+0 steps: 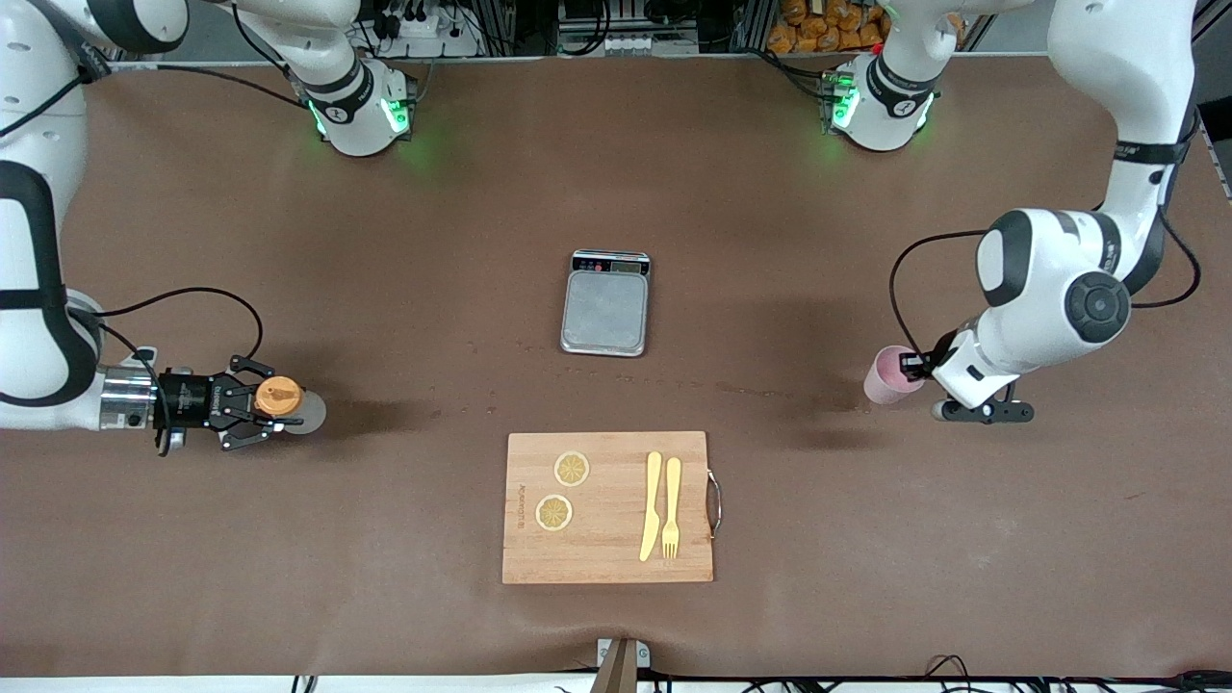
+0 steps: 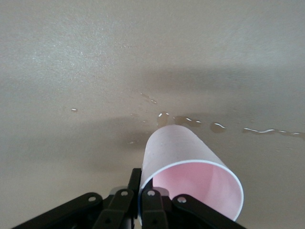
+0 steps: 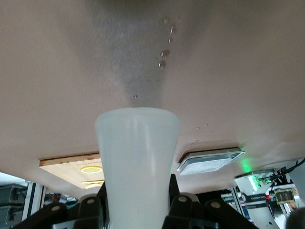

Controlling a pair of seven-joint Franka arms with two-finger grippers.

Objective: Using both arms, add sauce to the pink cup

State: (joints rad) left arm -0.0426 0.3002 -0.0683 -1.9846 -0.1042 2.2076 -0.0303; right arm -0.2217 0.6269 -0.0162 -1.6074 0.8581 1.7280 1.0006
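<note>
Here left fingers [image 2: 143, 202] pinch the pink cup's [image 2: 190, 176] rim; right fingers [image 3: 178, 207] clamp the sauce [image 3: 137, 162].

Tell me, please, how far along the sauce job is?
Both grasps look done: the left pincer is shut on the pink cup, the right pincer on the sauce bottle. Still ahead: bringing them together and squeezing; the cup looks empty.
</note>
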